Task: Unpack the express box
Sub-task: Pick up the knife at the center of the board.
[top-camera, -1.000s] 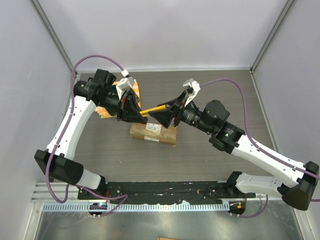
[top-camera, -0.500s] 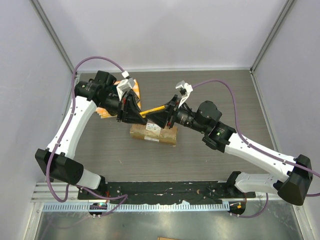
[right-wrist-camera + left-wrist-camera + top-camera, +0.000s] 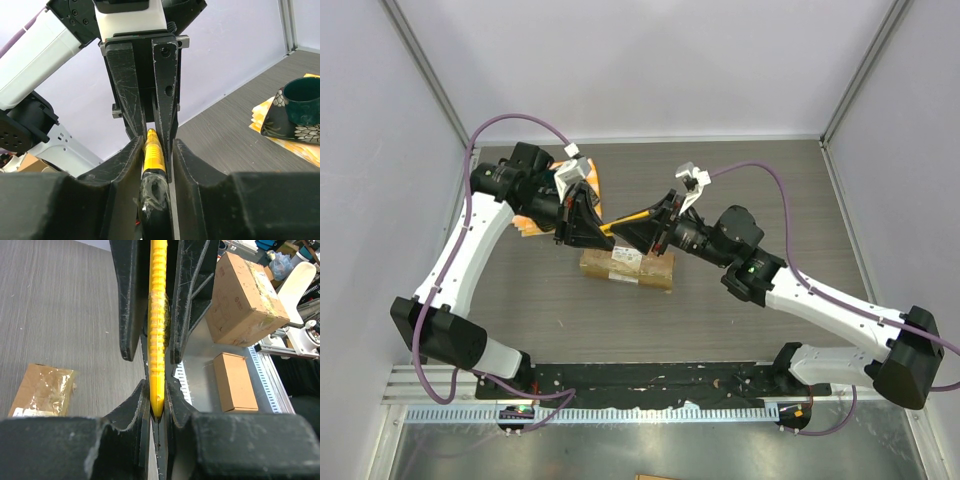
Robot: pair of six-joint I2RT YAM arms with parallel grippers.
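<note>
The box [image 3: 627, 268] lies unopened on the table [image 3: 570, 320], directly below both grippers. The right gripper [image 3: 640, 229] has just narrowed from wide apart and is still closing on the tool [image 3: 626, 218]. The left gripper [image 3: 592, 226], opposite, still clamps the tool's other end. Judgement: a handover is under way, and cutting has not begun.

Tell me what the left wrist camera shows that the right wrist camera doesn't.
Only the left wrist view: part of the express box lying on the table, plus other cardboard boxes beyond the table edge. Only the right wrist view: a green cup on a dark dish over orange cloth. Both: the yellow tool, gripped by the left gripper, with the right gripper still closing on the opposite end.
</note>
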